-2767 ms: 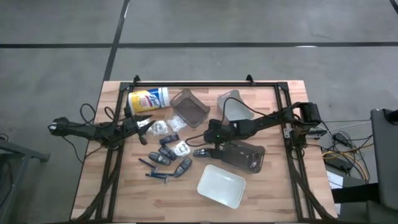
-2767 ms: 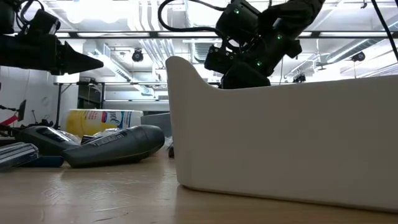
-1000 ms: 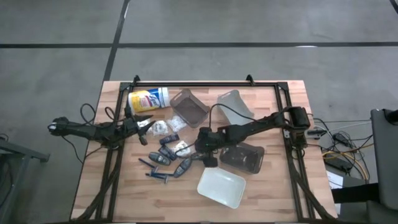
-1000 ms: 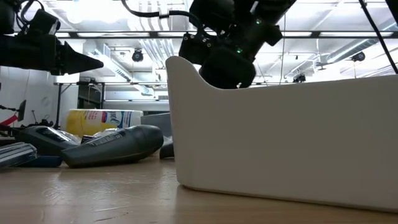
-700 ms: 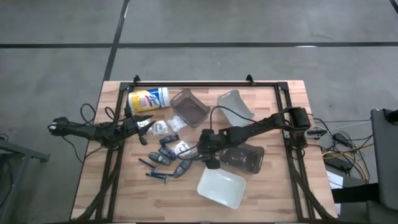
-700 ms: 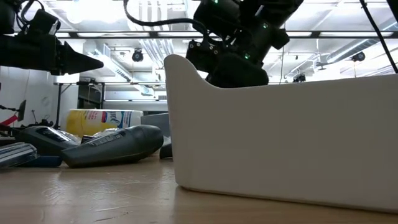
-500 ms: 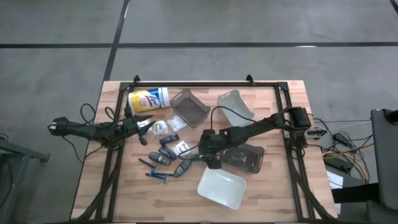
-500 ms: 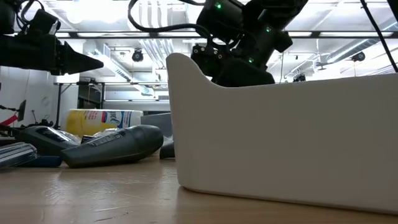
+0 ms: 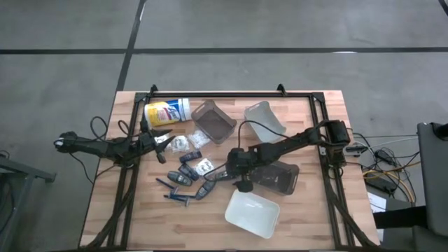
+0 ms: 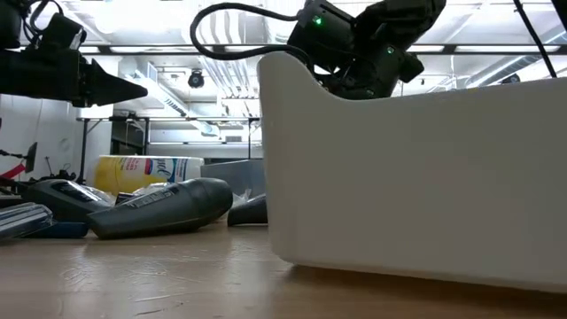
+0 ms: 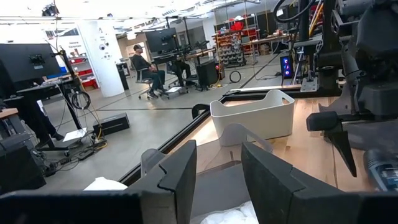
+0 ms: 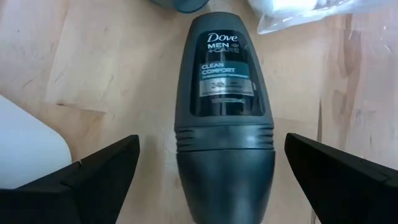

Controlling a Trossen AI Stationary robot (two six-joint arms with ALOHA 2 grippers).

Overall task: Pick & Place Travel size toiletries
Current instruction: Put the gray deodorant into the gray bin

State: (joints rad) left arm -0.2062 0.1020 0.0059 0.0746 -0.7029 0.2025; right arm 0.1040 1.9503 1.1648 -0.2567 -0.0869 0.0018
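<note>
the right arm reaches low across the worktop point(image 9: 140, 224) toward its middle, its right gripper point(image 12: 205, 180) pointed down over a dark grey roll-on deodorant point(image 12: 224, 106) lying flat, jaws spread wide on either side of it without touching. the other toiletries point(image 9: 187, 166) lie scattered just beside it, near the white bin point(image 9: 252, 214). the left arm stretches in from the worktop's left edge, its left gripper point(image 11: 217, 168) raised near the yellow-labelled canister point(image 9: 166, 112), jaws narrowly parted and holding nothing.

White bin point(image 9: 251, 213), yellow-labelled canister point(image 9: 166, 111), smoky bins point(image 9: 213, 120)
</note>
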